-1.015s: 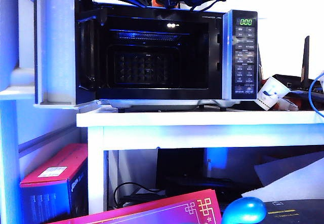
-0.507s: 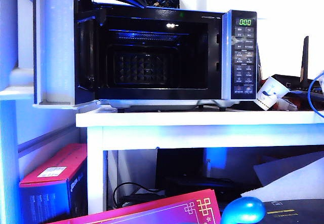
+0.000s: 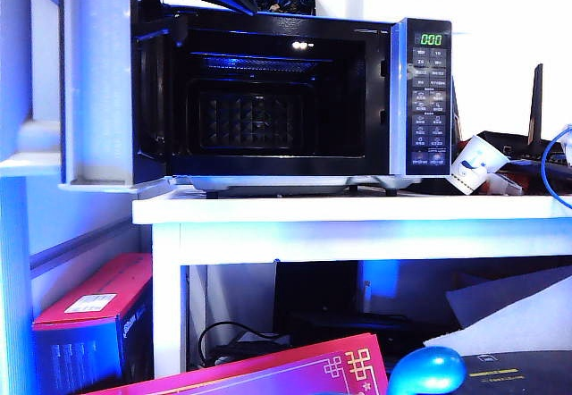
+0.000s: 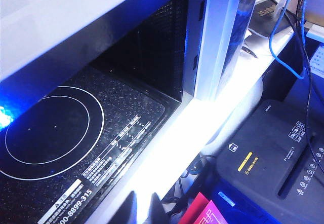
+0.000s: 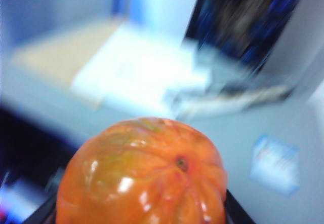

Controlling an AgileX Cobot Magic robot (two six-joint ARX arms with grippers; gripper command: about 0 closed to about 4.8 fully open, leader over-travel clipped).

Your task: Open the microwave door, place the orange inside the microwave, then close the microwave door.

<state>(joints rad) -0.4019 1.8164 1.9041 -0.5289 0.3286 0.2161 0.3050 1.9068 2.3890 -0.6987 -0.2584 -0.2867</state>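
White tabletop (image 3: 357, 209) is bearing the microwave (image 3: 295, 100), door (image 3: 98, 73) swung open at nine o'clock, display (image 3: 432, 39) reading 0:00. The orange (image 5: 144, 176) is being held in the right gripper (image 5: 142, 209). The left gripper's (image 4: 143, 211) width cannot be told.

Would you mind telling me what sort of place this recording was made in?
Probably an office or lab corner, not a kitchen: the microwave stands on a plain white table, with cardboard boxes and cables underneath and a shredder-like machine alongside.
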